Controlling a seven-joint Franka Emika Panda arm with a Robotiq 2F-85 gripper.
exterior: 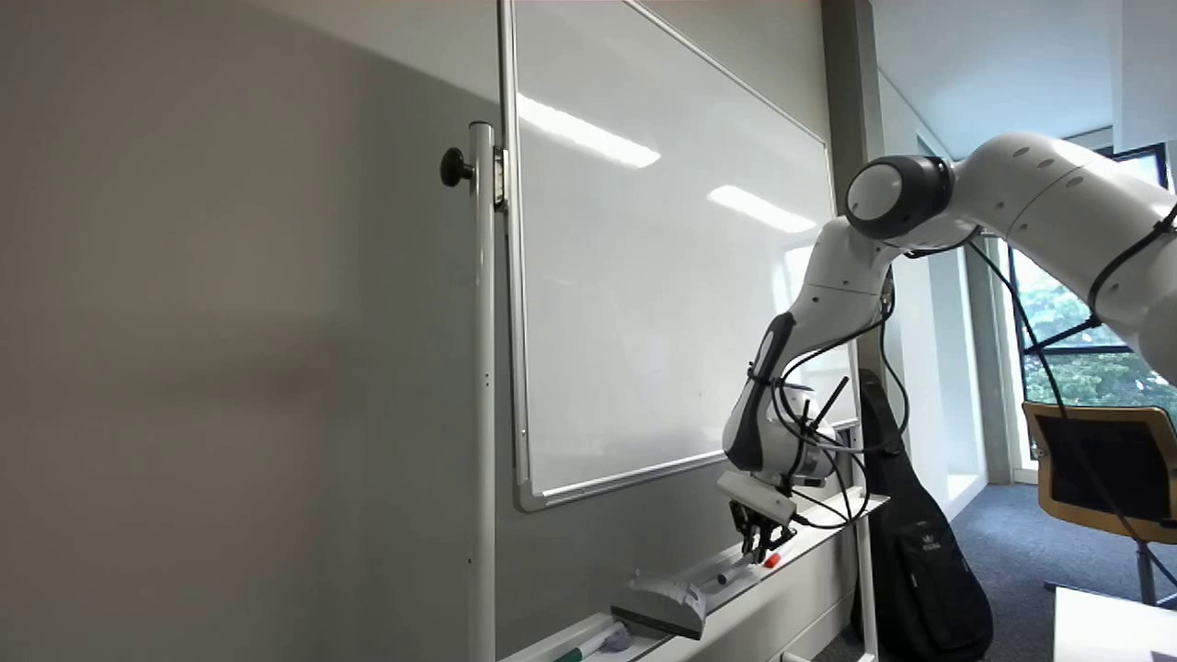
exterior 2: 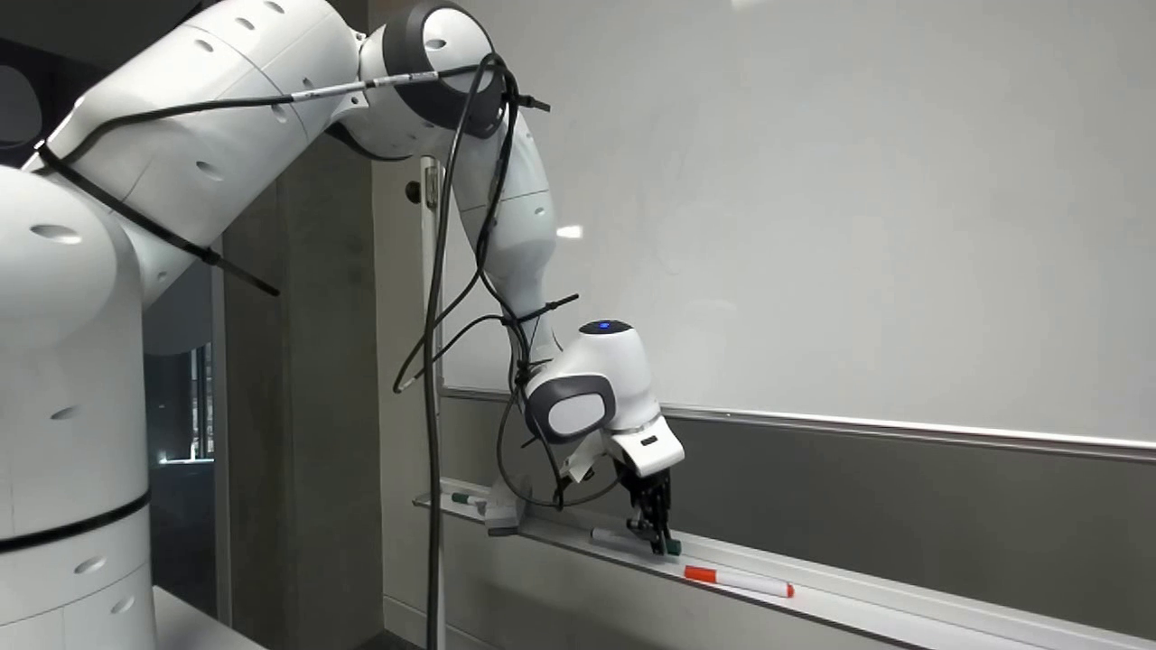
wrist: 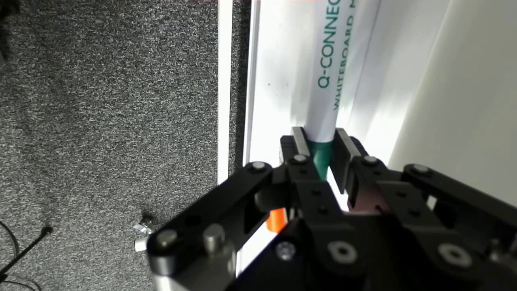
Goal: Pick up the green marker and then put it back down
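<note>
The tray (exterior 2: pixel 858 612) under the whiteboard (exterior: pixel 644 303) holds an eraser (exterior: pixel 660 599) set across its width, a second green marker (exterior: pixel 595 641) beyond the eraser toward one end, and a red marker (exterior 2: pixel 745 582) lying lengthwise close to the front edge. In both exterior views the arm (exterior 2: pixel 244 135) reaches out with its elbow bent high, then slopes down so that the hand (wrist: pixel 322 141) points into the tray, between the eraser and the red marker. The hand is clamped on the green marker (wrist: pixel 326 97) at its green end, pressing on both sides; the white barrel, lettered in green, stretches along the tray toward the eraser. The red marker is just beside the hand, past that green end. I cannot tell whether the gripped marker touches the tray floor or hangs slightly above it.
</note>
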